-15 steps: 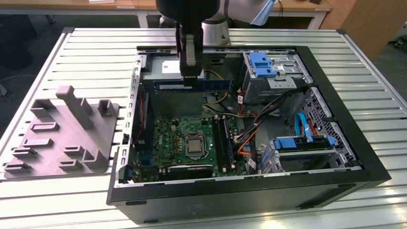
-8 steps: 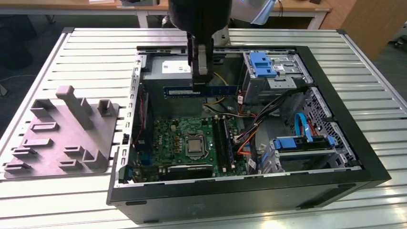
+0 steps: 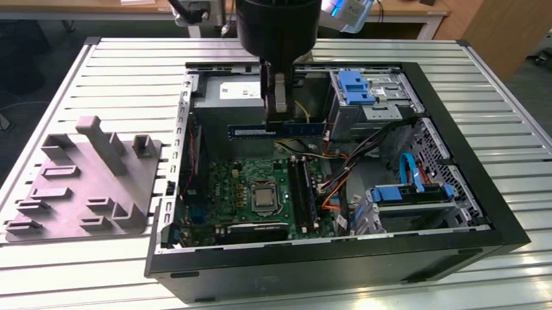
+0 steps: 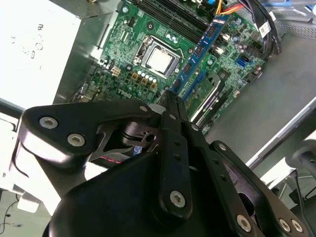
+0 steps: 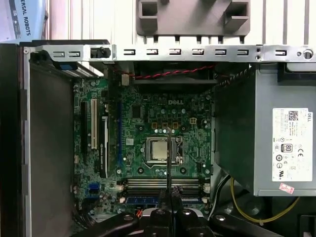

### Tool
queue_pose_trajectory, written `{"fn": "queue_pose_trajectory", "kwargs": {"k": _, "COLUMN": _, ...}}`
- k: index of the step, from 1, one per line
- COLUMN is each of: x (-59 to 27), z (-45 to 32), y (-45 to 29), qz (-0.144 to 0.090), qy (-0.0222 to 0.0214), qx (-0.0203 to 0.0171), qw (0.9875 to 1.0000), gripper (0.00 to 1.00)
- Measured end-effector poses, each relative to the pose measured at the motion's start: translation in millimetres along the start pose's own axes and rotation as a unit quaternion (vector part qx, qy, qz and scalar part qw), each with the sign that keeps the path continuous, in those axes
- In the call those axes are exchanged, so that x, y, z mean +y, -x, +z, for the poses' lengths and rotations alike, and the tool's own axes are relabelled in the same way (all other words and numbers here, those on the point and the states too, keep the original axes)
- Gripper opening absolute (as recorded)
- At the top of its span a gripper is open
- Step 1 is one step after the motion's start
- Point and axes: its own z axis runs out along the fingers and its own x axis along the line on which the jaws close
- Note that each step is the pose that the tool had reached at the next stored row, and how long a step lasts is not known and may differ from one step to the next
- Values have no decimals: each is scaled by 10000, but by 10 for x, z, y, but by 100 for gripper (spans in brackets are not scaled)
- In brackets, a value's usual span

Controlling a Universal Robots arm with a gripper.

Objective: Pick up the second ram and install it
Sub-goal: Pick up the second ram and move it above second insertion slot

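- over the open case (image 3: 328,258), at 12 o'clock of the motherboard (image 3: 245,187) in the exterior view: gripper (image 3: 276,124) clamped on the second ram (image 3: 302,128)
- ram level, not seated

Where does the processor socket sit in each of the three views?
Exterior view: processor socket, middle of the green motherboard.
First wrist view: processor socket just beyond the tool.
Second wrist view: processor socket beyond the tool.
Shared landmark: grey power supply.

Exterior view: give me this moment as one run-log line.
gripper: shut on ram stick | ram stick: held level over motherboard, not in a slot | place: inside open computer case
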Motion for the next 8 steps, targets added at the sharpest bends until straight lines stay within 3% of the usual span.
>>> {"fn": "queue_pose_trajectory", "kwargs": {"k": 8, "x": 0, "z": 134, "y": 0, "qz": -2, "qy": 0, "qx": 0, "qw": 10000, "gripper": 11}}
